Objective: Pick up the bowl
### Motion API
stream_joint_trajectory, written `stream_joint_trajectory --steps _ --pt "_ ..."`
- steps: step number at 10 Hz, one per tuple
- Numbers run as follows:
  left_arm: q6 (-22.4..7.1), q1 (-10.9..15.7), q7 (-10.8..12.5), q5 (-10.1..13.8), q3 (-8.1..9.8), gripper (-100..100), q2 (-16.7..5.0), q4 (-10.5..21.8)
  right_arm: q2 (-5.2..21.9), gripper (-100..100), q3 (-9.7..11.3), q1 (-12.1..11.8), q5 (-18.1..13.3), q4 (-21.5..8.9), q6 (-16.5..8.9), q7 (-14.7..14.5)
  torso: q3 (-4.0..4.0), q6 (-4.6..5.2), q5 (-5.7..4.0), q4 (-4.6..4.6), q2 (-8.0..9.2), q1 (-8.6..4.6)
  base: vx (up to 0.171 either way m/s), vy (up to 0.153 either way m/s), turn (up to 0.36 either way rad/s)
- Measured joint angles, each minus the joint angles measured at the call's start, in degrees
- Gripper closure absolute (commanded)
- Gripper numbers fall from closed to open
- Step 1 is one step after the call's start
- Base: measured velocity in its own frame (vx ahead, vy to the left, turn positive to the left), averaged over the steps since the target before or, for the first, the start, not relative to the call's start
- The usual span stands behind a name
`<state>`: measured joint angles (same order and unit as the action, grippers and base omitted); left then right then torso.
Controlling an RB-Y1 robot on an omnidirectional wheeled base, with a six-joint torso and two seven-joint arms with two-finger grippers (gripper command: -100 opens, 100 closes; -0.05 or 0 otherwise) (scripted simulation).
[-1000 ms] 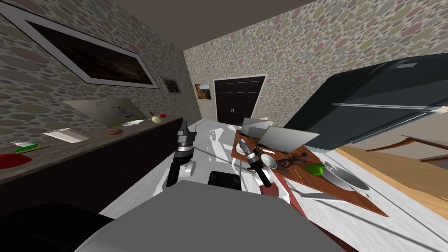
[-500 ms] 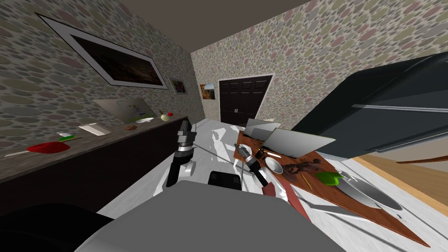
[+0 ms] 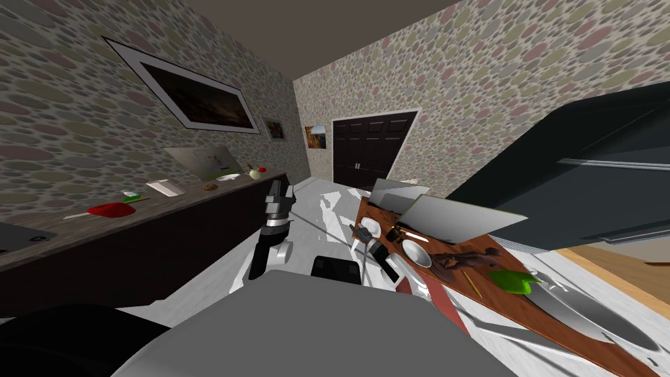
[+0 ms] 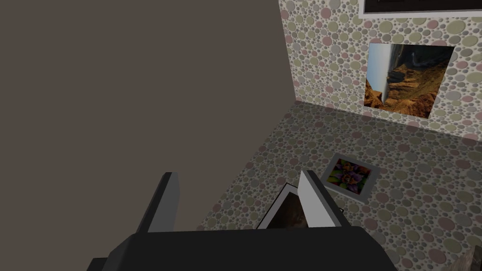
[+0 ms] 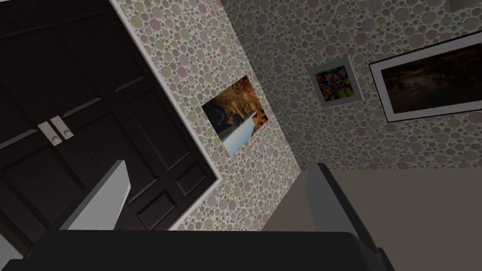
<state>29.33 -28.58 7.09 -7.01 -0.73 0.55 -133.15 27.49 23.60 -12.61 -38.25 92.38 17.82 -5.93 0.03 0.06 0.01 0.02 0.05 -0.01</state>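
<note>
The bowl (image 3: 417, 252) is small, round and light grey. It sits upright on a brown table (image 3: 504, 302), close to the table's edge on the robot's side. Just past it on the tabletop lies a dark brown lumpy object (image 3: 461, 259), and further along are a thin yellow stick (image 3: 472, 283), a bright green item (image 3: 514, 281) and a large shallow grey pan (image 3: 582, 311). Two grey flat panels (image 3: 451, 219) stand tilted on the table behind the bowl. The right gripper (image 3: 357, 230) hangs near the bowl, at the table's end toward the dark double door (image 3: 370, 152), and is not touching the bowl. Its wrist camera shows that gripper (image 5: 220, 163) with fingers spread wide and nothing between them. The left gripper (image 3: 279, 191) is raised over the white floor, well apart from the table. In its own view the left gripper (image 4: 236, 174) is likewise released and empty. Along the wall on the robot's left runs a dark counter (image 3: 163, 216) carrying a red object (image 3: 111, 209) and some small items.
</note>
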Motion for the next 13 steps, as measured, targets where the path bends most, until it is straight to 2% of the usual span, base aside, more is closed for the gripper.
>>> stream_joint_trajectory --steps 2,3,6,8,10,13 --pt "0.0 0.0 0.0 0.0 0.0 0 0.0 0.0 1.4 -100 1.1 0.0 -2.3 -2.9 0.4 -0.4 0.0 0.0 0.0 0.0 0.0 0.0 0.01 0.01 0.107" --pt "0.0 0.0 0.0 0.0 0.0 0 0.0 0.0 1.9 -100 2.1 0.9 -4.0 -4.8 -0.1 -0.3 -0.01 -0.03 0.0 0.0 -0.02 0.01 0.01 0.005 0.081" --pt "0.0 0.0 0.0 0.0 0.0 0 0.0 0.0 4.0 -100 3.6 1.5 -6.3 -7.8 -0.8 0.3 0.01 -0.02 0.0 0.01 0.01 -0.03 0.004 -0.001 0.069" --pt "0.0 0.0 0.0 0.0 0.0 0 0.0 0.0 4.6 -100 4.6 3.2 -8.5 -12.2 -0.6 0.3 0.0 -0.01 -0.01 0.0 0.0 -0.06 0.005 -0.007 0.09" --pt "0.0 0.0 0.0 0.0 0.0 0 0.0 0.0 5.4 -100 4.9 2.4 -10.9 -15.3 -0.5 -0.3 0.02 0.0 -0.02 0.01 0.03 -0.1 0.002 -0.016 0.088" --pt "0.0 0.0 0.0 0.0 0.0 0 0.0 0.0 7.4 -100 7.3 3.5 -14.2 -19.0 -2.2 0.8 0.01 0.01 -0.02 0.01 0.02 -0.12 0.002 -0.018 0.058"
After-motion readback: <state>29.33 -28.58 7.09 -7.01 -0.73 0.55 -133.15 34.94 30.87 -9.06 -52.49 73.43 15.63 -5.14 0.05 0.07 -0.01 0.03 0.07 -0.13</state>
